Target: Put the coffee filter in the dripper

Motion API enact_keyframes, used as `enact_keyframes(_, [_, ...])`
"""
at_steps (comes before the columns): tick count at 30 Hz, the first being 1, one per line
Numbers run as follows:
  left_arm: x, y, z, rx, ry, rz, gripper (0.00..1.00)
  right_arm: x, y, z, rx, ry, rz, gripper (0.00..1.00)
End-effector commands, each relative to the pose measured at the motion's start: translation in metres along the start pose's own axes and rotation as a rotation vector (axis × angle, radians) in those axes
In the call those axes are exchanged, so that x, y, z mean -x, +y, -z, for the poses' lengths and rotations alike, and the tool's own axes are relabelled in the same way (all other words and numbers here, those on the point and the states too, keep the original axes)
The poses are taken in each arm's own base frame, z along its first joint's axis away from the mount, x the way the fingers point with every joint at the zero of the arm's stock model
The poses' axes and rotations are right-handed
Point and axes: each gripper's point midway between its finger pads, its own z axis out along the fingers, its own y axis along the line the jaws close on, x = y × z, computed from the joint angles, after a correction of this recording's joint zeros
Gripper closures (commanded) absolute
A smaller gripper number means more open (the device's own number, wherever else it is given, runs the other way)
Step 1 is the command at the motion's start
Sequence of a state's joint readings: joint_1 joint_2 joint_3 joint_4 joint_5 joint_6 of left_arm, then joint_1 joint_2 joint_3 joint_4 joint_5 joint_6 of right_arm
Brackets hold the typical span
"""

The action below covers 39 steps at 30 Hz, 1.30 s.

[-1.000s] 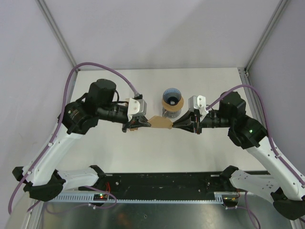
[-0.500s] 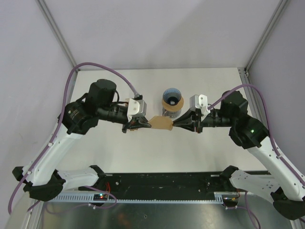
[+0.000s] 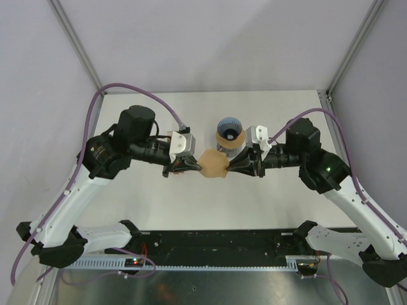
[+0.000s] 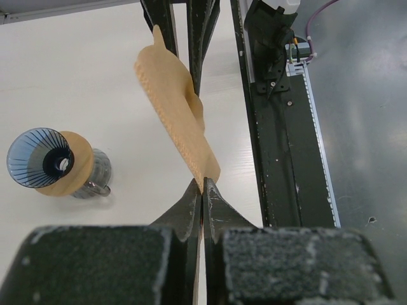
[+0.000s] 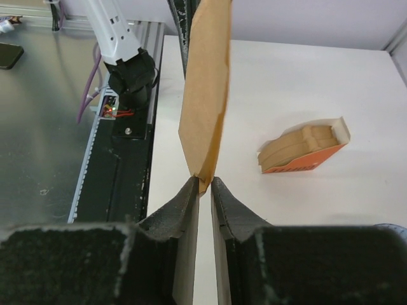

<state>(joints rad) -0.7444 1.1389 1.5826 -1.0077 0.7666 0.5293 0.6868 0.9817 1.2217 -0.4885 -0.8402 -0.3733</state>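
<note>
The coffee filter, a thin brown paper sheet, hangs in the air between my two grippers and bows open. My left gripper is shut on its left corner; in the left wrist view the filter runs away from the jaws. My right gripper pinches the right corner; in the right wrist view the filter stands edge-on. The blue ribbed dripper with its tan wooden collar sits on a glass jug, just behind the filter.
A stack of brown filters in an orange holder lies on the white table in the right wrist view. The black base rail runs along the near edge. Metal frame posts stand at the back corners.
My right gripper has moved left toward the left gripper. The filter, flat and stretched before, now bulges open between them. The left arm has hardly moved.
</note>
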Motion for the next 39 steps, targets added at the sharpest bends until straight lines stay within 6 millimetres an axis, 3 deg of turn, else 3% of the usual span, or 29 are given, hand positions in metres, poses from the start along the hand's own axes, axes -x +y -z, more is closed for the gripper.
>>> enact_keyframes(1, [0.016, -0.004, 0.005, -0.009, -0.038, -0.056, 1.00, 0.015, 0.008, 0.002, 0.027, -0.023, 0.041, 0.82])
enact_keyframes(11, [0.016, -0.006, 0.006, -0.015, -0.041, -0.058, 1.00, 0.019, 0.004, 0.009, -0.001, -0.037, 0.038, 0.86])
enact_keyframes(19, [0.016, -0.007, 0.005, -0.021, -0.042, -0.059, 1.00, 0.038, 0.005, 0.015, 0.011, -0.106, 0.058, 0.89])
enact_keyframes(23, [0.017, -0.008, 0.005, -0.022, -0.043, -0.060, 1.00, 0.036, 0.006, 0.012, 0.028, -0.102, 0.052, 0.89])
enact_keyframes(29, [0.016, -0.007, 0.005, -0.015, -0.039, -0.054, 1.00, 0.034, 0.007, 0.013, 0.035, -0.095, 0.057, 0.98])
enact_keyframes(34, [0.012, 0.017, 0.007, 0.102, 0.007, -0.018, 0.99, 0.025, 0.003, 0.014, 0.004, -0.063, 0.031, 1.00])
enact_keyframes(35, [0.010, 0.024, 0.007, 0.144, 0.024, -0.005, 0.96, 0.023, -0.001, 0.014, -0.019, -0.052, 0.014, 1.00])
enact_keyframes(39, [0.000, 0.052, 0.007, 0.278, 0.073, 0.060, 0.69, 0.014, -0.025, 0.009, -0.142, -0.033, -0.071, 1.00])
